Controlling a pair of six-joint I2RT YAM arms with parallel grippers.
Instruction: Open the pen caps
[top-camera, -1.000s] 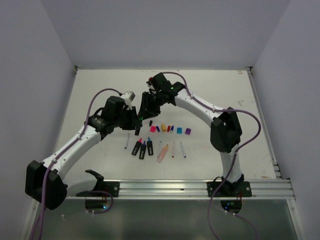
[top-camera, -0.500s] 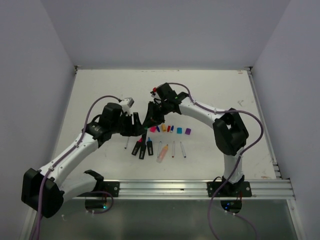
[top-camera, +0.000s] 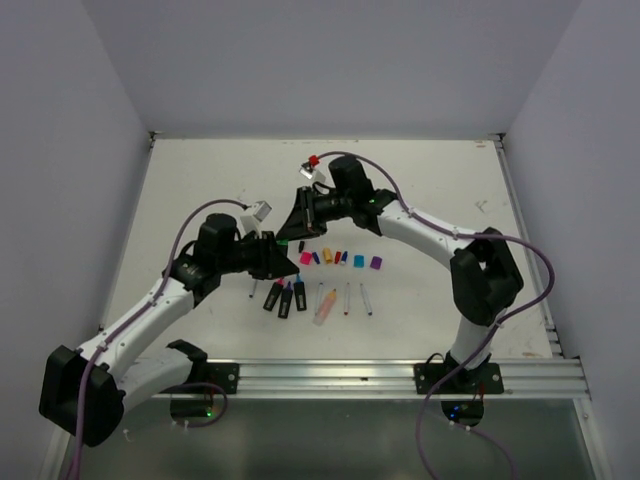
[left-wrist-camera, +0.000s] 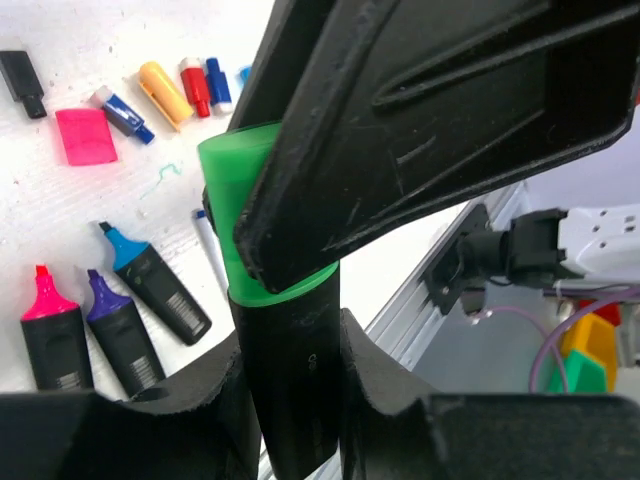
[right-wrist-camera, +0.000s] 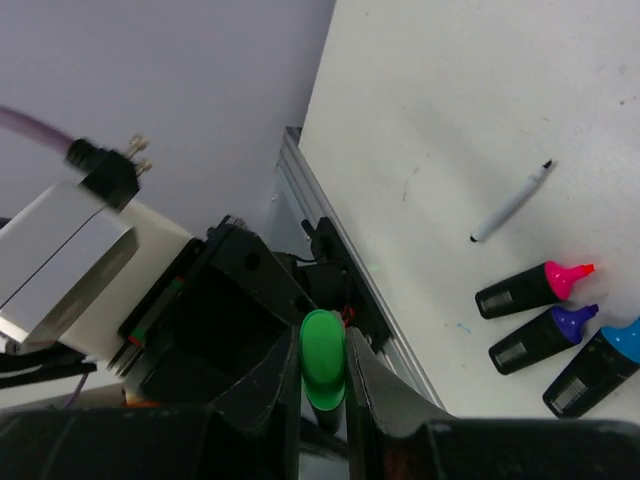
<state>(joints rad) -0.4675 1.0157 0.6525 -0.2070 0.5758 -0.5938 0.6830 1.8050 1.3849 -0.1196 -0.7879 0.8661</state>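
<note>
My left gripper (top-camera: 271, 254) is shut on the black barrel (left-wrist-camera: 290, 390) of a highlighter and holds it above the table. Its green cap (left-wrist-camera: 228, 185) sits on the barrel's end. My right gripper (top-camera: 291, 231) is shut on that green cap (right-wrist-camera: 323, 366), and its fingers (left-wrist-camera: 420, 120) cover most of the cap in the left wrist view. Loose caps lie in a row on the table: pink (top-camera: 306, 258), blue (top-camera: 316, 257), orange (top-camera: 328, 255), cyan (top-camera: 358, 261), purple (top-camera: 376, 263), and a black one (top-camera: 301, 246).
Three uncapped black highlighters (top-camera: 286, 296) with pink, purple and blue tips lie below the caps. Thin pens (top-camera: 347, 298), a peach barrel (top-camera: 326, 306) and a white pen (top-camera: 252, 283) lie nearby. A metal rail (top-camera: 400, 376) runs along the near edge.
Both arms have shifted while staying joined on the green-capped highlighter. The right arm's elbow swung right and its wrist turned. The left gripper moved slightly right and down.
</note>
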